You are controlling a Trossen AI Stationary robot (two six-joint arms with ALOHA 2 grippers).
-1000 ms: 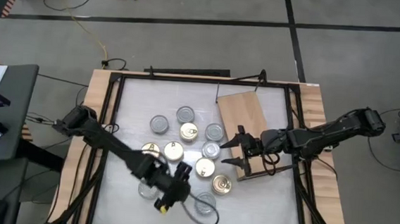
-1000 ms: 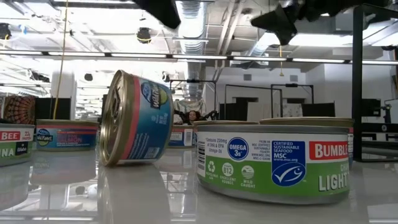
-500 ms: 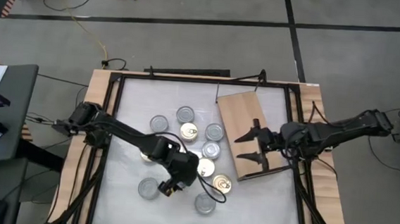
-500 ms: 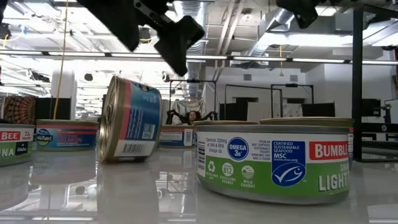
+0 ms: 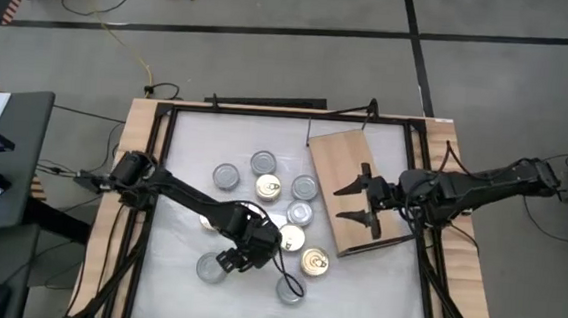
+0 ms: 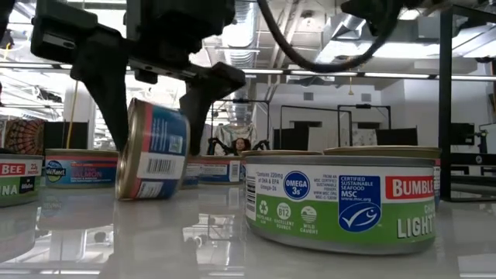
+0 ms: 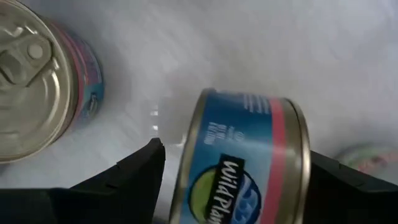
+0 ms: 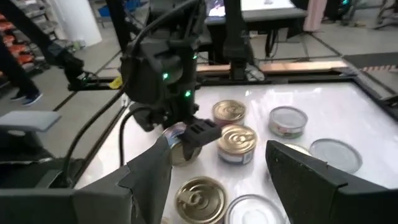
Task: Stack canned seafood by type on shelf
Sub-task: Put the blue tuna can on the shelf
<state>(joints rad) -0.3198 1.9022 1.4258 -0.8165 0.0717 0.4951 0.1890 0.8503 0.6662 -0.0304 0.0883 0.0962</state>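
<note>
A blue-and-pink tin (image 6: 151, 159) stands on its edge on the white table, gold lid to one side, tilted a little. My left gripper (image 6: 155, 116) hangs over it, pointing steeply down and open, one finger at each flat end (image 7: 239, 165). In the high view the gripper (image 5: 240, 256) hides this tin. Several more tins of canned seafood lie flat nearby, gold-lidded (image 5: 268, 187) and silver-lidded (image 5: 226, 176). The shelf (image 5: 339, 158), a light-brown board, lies bare at the right. My right gripper (image 5: 361, 200) hovers open above the shelf's near end. My left gripper stands astride the tin on its edge, one finger (image 7: 134, 171) beside the lid and the other (image 7: 339, 180) beside the bottom end. The fingers come from above. Whether either finger touches the tin, I cannot tell.
A large green-labelled tin (image 6: 341, 201) stands close to the low camera at the table's near side. Two silver tins (image 5: 211, 267) (image 5: 290, 288) lie near the left gripper. Black frame rails (image 5: 156, 200) run along the table's edges.
My left gripper has come down and a little toward the far edge, rolling its wrist, until its fingers stand on either side of the tin on its edge. That tin has rolled, showing its barcode now instead of its logo. My right gripper has drawn back toward the right edge.
</note>
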